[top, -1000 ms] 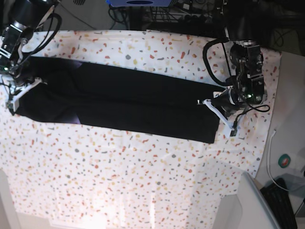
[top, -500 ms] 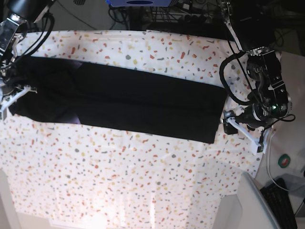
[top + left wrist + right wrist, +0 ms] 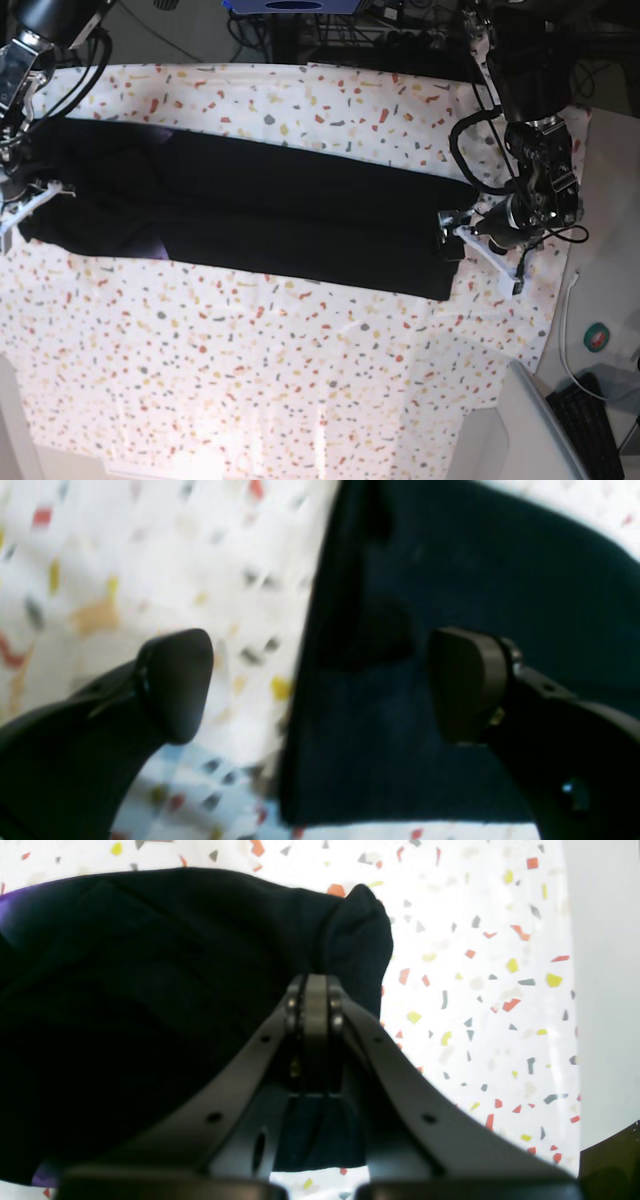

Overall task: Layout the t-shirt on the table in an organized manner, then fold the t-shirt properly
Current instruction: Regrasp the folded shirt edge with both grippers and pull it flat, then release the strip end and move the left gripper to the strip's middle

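Observation:
The black t-shirt (image 3: 260, 215) lies on the speckled table (image 3: 300, 360) as a long folded band from left to right. My left gripper (image 3: 474, 252) is open at the band's right end. In the left wrist view (image 3: 320, 685) one fingertip (image 3: 175, 685) is over the table (image 3: 150, 555), the other over the t-shirt (image 3: 450, 580), and the cloth edge runs between them. My right gripper (image 3: 28, 198) is at the band's left end. In the right wrist view (image 3: 310, 1005) it is shut and empty above the black cloth (image 3: 150, 1015). The sun print is hidden.
The table's right edge is close behind my left gripper. Off the table at the lower right are a white cable (image 3: 568, 320), a small green round thing (image 3: 597, 337) and a keyboard (image 3: 590, 425). Cables and equipment stand beyond the far edge.
My left gripper swung out toward the table's right edge, then came back to the shirt's right end, now open. My right gripper rose off the shirt's left end.

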